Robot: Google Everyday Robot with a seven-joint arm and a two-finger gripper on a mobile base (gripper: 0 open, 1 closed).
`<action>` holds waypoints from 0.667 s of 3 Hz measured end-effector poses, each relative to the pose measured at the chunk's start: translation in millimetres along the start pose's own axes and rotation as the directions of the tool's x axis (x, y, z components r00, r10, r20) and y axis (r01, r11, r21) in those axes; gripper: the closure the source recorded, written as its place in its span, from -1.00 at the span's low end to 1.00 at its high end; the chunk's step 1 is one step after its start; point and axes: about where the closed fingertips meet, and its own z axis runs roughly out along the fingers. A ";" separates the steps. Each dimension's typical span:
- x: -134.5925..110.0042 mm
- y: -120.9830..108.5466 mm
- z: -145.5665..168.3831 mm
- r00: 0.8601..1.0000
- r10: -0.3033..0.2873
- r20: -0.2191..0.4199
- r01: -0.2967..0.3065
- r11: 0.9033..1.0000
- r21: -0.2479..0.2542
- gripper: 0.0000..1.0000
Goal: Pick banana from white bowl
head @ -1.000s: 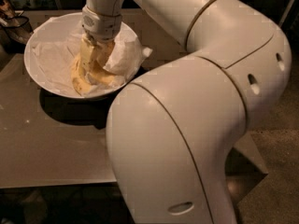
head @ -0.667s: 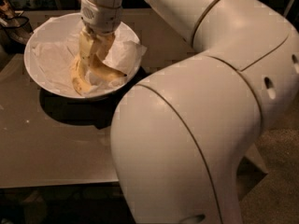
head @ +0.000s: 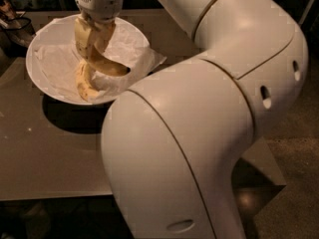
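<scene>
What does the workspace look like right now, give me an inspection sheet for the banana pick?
Surface: tan table with the bowl standing on it.
Job's things: white bowl lined with crumpled paper; banana hangs at a slant, lower end inside the bowl.
Clutter: dark object at the table's far left edge, unclear what.
Gripper: gripper above the bowl, closed on the banana's top.
Cables: nothing seen.
Surroundings: robot arm fills foreground; dark floor at right.

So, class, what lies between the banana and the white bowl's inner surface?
Crumpled white paper, seen in the camera view, lining the white bowl beneath the banana. The tool hangs directly over the banana.
</scene>
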 end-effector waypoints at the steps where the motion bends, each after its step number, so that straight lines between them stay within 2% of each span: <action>1: -3.9 5.9 -7.4 1.000 -0.002 0.017 0.003 1.000 -0.027 1.00; 2: -0.7 21.0 -9.2 0.998 0.018 0.060 -0.012 0.995 -0.100 1.00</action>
